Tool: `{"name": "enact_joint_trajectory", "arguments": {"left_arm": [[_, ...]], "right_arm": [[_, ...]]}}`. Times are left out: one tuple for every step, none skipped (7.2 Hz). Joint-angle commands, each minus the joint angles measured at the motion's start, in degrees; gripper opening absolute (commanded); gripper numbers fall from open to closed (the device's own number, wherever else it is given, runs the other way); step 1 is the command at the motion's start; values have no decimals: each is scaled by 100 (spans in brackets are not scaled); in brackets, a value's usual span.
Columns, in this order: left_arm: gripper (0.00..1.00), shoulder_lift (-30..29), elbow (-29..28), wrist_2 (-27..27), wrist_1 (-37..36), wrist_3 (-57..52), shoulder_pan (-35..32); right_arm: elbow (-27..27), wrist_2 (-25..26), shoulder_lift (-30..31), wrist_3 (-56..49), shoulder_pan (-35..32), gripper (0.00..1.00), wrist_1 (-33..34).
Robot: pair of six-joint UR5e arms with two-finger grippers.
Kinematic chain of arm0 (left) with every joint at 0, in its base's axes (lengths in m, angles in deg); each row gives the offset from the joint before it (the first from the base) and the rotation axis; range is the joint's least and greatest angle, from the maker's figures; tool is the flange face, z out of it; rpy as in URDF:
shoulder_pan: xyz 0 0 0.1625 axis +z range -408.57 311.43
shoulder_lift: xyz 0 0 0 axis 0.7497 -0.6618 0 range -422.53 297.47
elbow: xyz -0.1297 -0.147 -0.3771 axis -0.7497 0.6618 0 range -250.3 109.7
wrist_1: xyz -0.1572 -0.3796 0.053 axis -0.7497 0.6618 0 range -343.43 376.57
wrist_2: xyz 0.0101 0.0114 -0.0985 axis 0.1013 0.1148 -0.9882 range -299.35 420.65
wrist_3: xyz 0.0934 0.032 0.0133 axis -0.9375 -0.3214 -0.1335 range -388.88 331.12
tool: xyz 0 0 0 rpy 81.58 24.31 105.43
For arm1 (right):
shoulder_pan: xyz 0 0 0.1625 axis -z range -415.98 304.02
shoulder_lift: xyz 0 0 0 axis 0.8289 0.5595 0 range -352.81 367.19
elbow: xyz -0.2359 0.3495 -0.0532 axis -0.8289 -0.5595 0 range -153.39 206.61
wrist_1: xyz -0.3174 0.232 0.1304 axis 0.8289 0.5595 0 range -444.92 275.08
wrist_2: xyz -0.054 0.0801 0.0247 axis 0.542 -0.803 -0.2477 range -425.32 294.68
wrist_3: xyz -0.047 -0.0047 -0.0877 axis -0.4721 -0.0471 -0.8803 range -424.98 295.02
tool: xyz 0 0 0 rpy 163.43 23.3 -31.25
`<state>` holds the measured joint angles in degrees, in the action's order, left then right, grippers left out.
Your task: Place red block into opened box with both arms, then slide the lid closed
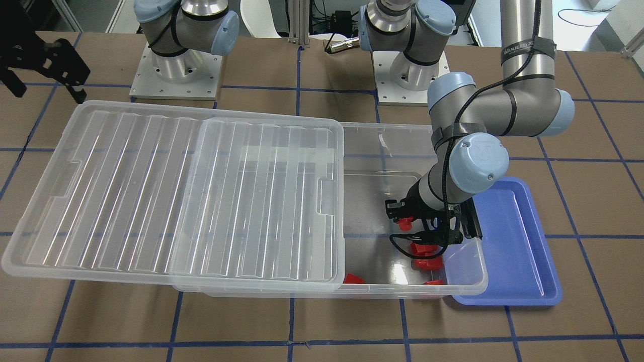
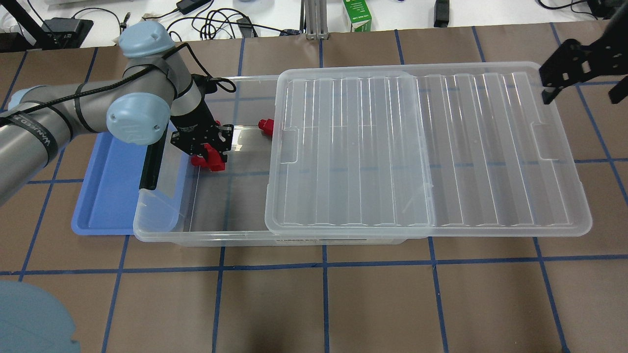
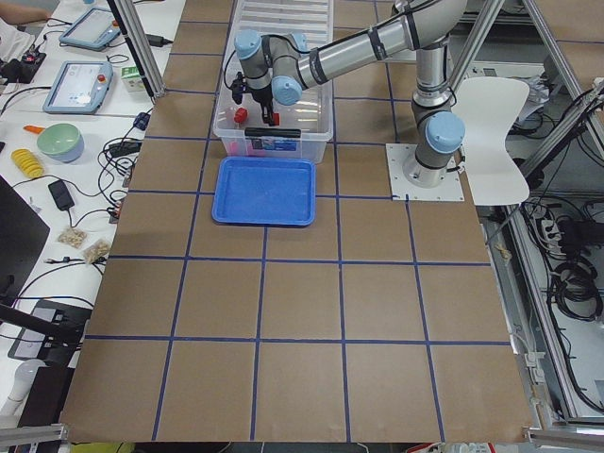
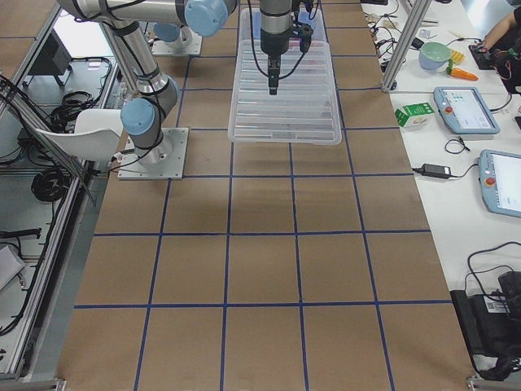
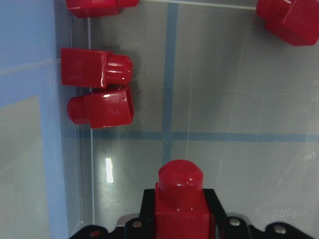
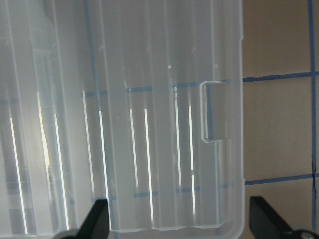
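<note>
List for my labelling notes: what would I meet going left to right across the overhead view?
Blue tray → left gripper → lone red block → clear lid → right gripper.

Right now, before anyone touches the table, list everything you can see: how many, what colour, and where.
box: one, clear, mid-table, open at the robot's left end
lid: one, clear, slid towards the robot's right, covering part of the box
red blocks: five seen, red; four on the box floor, one held block
tray: one, blue, at the box's left end
carton: one, green and white, on the bench beyond the table
left tool: black, shut on a block, inside the open end
right tool: black, open, above the lid's outer end
</note>
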<state>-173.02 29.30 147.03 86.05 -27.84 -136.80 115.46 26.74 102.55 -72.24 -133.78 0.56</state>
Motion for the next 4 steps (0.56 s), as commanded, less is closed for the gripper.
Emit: {"name": "enact_joint_trajectory", "arguments": {"left_arm": [[0, -262, 60, 2, -110, -7, 0], [0, -376, 60, -7, -188, -7, 0], [0, -508, 60, -16, -328, -7, 0], [0, -587, 60, -16, -365, -7, 0]], "right_arm": [[-8, 14, -297, 1248, -1032, 100, 290], [-17, 14, -420, 1436, -1236, 100, 476], [-17, 32, -439, 1429, -1255, 100, 495], [-17, 32, -439, 1403, -1255, 100, 495]]}}
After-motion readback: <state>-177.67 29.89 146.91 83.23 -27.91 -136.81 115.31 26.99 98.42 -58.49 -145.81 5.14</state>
